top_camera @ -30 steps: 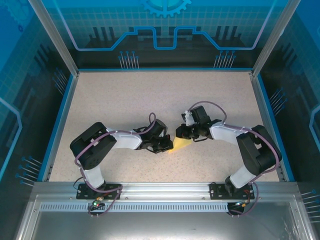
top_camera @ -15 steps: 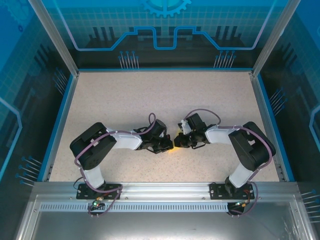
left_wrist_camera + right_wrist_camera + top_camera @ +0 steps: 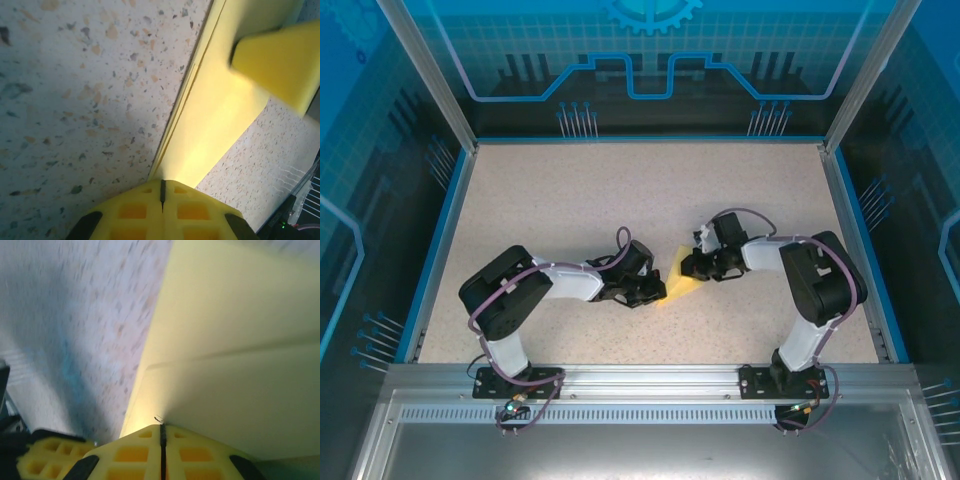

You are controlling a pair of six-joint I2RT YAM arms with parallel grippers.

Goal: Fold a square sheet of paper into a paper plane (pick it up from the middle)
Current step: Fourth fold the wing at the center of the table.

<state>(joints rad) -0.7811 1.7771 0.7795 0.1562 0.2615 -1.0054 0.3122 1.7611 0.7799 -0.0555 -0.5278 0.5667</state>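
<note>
Paper (image 3: 678,280), yellow, folded, nr table (image 3: 570,200) centre, toward near edge; we see L gripper (image 3: 658,291) clamped on it and R gripper (image 3: 686,268) sliding shut across it.

The speckled beige stone-look worktop (image 3: 620,190) has two black-and-white robot arms at its near edge, the left arm (image 3: 570,280) on the left and the right arm (image 3: 810,280) on the right. Both reach inward to the middle. Between them sits the thin pale yellow folded sheet of paper (image 3: 678,278), running from near-left to far-right, its near-left end in the left arm's jaws and its far-right side under the right arm's shut jaws. From the left wrist, the sheet (image 3: 220,110) stretches ahead, rightward, with the worktop (image 3: 75,100) left of it. From the right wrist, the sheet (image 3: 235,340) lies ahead and right.
</note>
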